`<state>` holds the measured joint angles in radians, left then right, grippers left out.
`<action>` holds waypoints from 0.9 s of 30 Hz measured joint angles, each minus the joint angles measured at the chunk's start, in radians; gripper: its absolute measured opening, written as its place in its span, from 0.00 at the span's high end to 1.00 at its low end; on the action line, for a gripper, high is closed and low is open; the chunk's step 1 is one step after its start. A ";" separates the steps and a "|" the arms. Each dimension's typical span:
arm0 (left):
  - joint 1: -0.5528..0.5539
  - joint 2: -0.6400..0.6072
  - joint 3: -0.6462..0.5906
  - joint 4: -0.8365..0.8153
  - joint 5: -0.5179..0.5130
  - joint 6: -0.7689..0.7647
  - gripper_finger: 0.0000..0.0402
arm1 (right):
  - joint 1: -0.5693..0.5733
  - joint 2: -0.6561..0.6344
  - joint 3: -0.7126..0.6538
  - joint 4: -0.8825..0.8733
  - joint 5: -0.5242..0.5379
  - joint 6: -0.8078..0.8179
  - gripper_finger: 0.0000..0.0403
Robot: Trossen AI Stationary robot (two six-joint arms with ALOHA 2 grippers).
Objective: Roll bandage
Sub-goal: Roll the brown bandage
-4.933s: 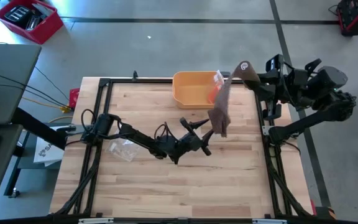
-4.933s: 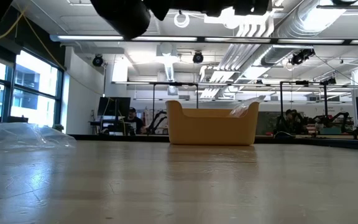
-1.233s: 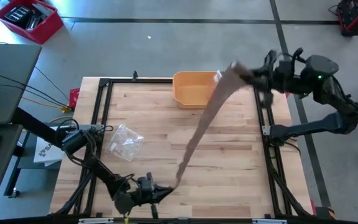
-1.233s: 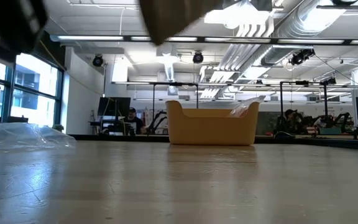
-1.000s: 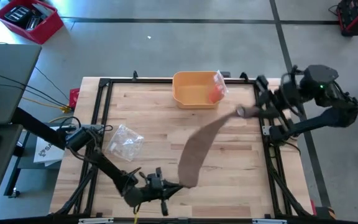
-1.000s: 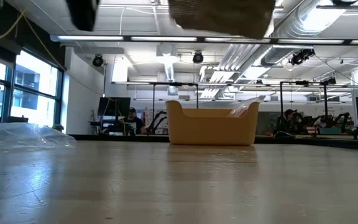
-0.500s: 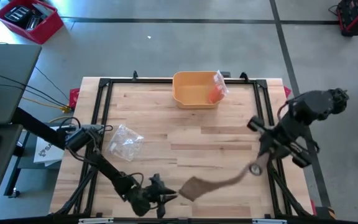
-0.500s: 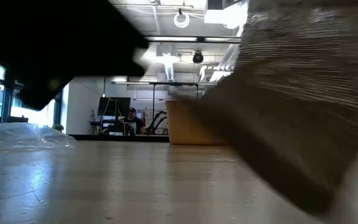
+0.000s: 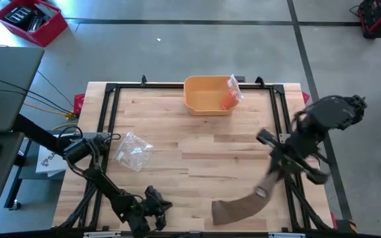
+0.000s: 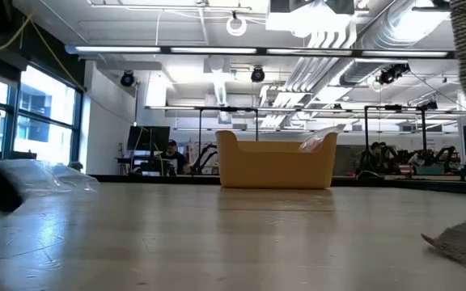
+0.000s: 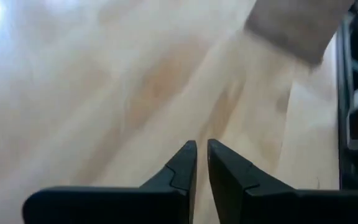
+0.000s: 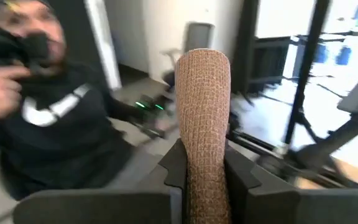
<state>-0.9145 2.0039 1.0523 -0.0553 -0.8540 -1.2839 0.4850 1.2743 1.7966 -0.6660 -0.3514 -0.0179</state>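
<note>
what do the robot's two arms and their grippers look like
Both arms are dark, nearly black, built from slim tubular links with bulkier joints, and thin black cables loop along them. The left gripper has two flat, black, wedge-shaped fingers tapering to narrow tips. The right gripper has matching black angular fingers. No markings show on either.

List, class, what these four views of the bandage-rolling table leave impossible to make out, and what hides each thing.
- Contents of the yellow bin: low view, hidden by its wall.
- Bandage upper length: low view, cut off by the right edge.
- Left gripper: low view, only a dark blur at left.
- Far end of the bandage: left wrist view, blurred.
</note>
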 joint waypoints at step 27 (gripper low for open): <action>0.243 -0.488 0.009 -0.786 -0.425 0.142 0.95 | -0.605 0.451 -0.490 0.382 0.264 -0.819 0.91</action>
<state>-0.6718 1.5164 1.0613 -0.8416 -1.2792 -1.1414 -0.1203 1.7256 1.3064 -0.2835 -0.0872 -0.8366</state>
